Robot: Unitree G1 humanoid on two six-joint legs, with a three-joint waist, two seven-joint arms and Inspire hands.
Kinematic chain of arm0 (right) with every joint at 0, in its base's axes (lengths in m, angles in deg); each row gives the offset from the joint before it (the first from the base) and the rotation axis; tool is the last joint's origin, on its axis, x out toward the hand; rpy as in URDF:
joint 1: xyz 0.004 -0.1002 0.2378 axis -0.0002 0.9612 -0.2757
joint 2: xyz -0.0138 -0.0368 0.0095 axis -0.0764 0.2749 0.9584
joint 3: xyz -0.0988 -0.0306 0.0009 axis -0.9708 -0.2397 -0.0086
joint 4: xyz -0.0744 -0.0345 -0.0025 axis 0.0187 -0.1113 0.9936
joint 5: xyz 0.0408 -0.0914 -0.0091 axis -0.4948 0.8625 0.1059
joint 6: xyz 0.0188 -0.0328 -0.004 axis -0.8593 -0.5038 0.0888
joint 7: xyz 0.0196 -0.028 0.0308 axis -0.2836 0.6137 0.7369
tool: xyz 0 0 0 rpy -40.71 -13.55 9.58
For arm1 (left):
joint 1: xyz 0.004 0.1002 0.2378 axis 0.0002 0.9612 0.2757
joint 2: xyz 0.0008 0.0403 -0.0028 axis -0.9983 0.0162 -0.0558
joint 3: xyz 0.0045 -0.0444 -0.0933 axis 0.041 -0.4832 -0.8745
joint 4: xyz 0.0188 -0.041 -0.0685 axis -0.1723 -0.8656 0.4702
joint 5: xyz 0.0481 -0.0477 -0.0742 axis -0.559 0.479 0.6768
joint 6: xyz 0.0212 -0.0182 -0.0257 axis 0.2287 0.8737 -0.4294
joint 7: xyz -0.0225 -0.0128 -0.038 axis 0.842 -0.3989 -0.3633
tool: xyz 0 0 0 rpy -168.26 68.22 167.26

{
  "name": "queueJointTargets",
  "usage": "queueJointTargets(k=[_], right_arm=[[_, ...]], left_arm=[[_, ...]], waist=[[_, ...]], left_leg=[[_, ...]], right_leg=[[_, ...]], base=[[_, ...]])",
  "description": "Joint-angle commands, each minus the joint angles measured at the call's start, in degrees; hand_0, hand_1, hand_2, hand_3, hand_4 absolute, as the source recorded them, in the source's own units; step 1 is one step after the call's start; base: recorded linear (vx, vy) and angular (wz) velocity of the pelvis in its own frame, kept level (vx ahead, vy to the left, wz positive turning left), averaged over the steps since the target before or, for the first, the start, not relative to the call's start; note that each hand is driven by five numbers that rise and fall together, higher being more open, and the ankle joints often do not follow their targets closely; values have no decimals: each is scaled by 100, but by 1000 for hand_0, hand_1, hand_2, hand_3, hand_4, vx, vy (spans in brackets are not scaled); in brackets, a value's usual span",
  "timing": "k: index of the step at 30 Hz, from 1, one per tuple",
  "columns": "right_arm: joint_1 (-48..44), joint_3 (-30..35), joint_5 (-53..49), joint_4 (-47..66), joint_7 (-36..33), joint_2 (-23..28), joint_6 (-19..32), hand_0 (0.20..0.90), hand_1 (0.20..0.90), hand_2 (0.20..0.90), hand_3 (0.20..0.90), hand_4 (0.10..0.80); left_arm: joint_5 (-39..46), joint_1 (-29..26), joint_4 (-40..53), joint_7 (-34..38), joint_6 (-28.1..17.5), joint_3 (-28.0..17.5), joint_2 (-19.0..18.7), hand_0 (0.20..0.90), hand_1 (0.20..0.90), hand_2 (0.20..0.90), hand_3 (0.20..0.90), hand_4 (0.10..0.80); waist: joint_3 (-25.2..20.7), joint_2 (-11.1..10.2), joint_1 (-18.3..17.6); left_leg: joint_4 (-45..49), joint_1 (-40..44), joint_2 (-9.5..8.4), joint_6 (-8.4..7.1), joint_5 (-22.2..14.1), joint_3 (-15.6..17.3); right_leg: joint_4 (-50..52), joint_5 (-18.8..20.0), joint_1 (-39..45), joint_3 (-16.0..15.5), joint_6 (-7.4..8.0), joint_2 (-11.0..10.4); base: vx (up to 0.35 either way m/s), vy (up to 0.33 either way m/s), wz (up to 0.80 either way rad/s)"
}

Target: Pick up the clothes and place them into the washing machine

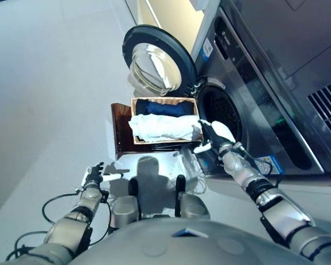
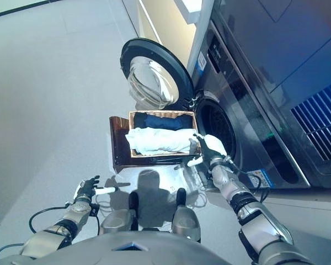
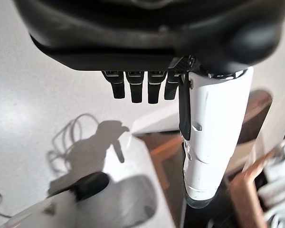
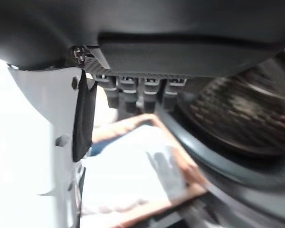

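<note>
Clothes (image 1: 164, 126) in basket (image 1: 138, 103) just beside right hand (image 1: 214, 134) — fingers straight, empty, left hand (image 1: 93, 176) idle.

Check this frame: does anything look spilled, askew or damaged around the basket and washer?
Nothing stands out. The basket sits level on its dark stand with white clothes and blue clothes inside. The washer door is open. The right hand is by the basket, the left hand low, both empty.

My right arm is stretched forward, its right hand (image 1: 214, 136) raised with fingers relaxed and holding nothing. My left arm hangs low, bent at the elbow; the left hand (image 1: 94, 176) is idle, fingers loose, thumb out.
</note>
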Motion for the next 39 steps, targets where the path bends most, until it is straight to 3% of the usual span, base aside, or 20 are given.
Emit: queueJointTargets(k=[1, 6, 9, 15, 26, 36, 37, 38, 39], right_arm=[[-656, -120, 316, 269, -93, 672, 278, 900, 900, 900, 900, 800], [-892, -362, 663, 615, -170, 1041, 314, 900, 900, 900, 900, 800], [-1674, -887, 1010, 693, -429, 1217, 362, 900, 900, 900, 900, 800], [-2462, -1247, 1237, 711, -804, 1559, 249, 900, 900, 900, 900, 800], [-3267, -1724, 1374, -98, -1243, 1084, 8, 900, 900, 900, 900, 800], [-3947, -2062, 1762, -1749, -1466, 513, -482, 900, 900, 900, 900, 800], [-3969, -2039, 1879, -2146, -1498, 360, -616, 900, 900, 900, 900, 800], [-3977, -2034, 1880, -2154, -1506, 358, -615, 900, 900, 900, 900, 800], [-4098, -2101, 2003, -2372, -1439, 306, -705, 900, 900, 900, 900, 800]], left_arm=[[-53, -206, -4, 75, -234, 267, 56, 900, 900, 900, 900, 800], [142, -243, 396, 5, -291, 367, 19, 900, 900, 900, 900, 800], [365, -712, 462, 134, -328, 561, -47, 900, 900, 900, 900, 800], [648, -1150, 470, 362, -281, 681, -148, 900, 900, 900, 900, 800], [864, -1428, 319, 474, -248, 726, -246, 900, 900, 900, 900, 800], [1491, -1764, 433, 677, -394, 707, -212, 900, 900, 900, 900, 800], [1562, -1828, 470, 722, -429, 752, -140, 900, 900, 900, 900, 800], [1562, -1836, 473, 724, -431, 753, -143, 900, 900, 900, 900, 800], [1589, -1828, 485, 721, -466, 790, -92, 900, 900, 900, 900, 800]], waist=[[-263, 62, 42], [-60, 54, 34], [584, -18, 91], [740, 27, 3], [977, 142, 13], [1062, 299, 154], [1063, 377, 220], [1076, 370, 213], [1052, 429, 270]], left_leg=[[-41, -10, 169, -388, -50, -163], [29, -97, 240, -430, -50, -162], [1043, -1187, 234, -473, -199, -261], [2232, -2791, 250, -567, -450, -400], [3205, -3922, 370, -567, -854, -465], [3538, -4605, 223, -492, -974, -604], [3616, -4639, 189, -503, -1177, -652], [3549, -4705, 174, -484, -972, -638], [3608, -4718, 147, -500, -1170, -670]], right_leg=[[336, -678, 350, -42, 151, 158], [353, -734, 283, -133, 142, 164], [939, -742, -610, -137, 51, 182], [2129, -908, -2185, -301, 70, 210], [3035, -1191, -3394, -305, 85, 131], [3377, -1296, -4015, -354, 58, 66], [3498, -1480, -4054, -355, 89, 44], [3421, -1300, -4108, -375, 56, 29], [3541, -1498, -4145, -363, 82, 9]], base=[[90, -3, 10], [-19, -18, 8], [-414, -90, 10], [-164, -16, 24], [-32, 22, 3], [12, 4, 4], [13, 5, 13], [128, 5, 17], [24, 5, 13]])
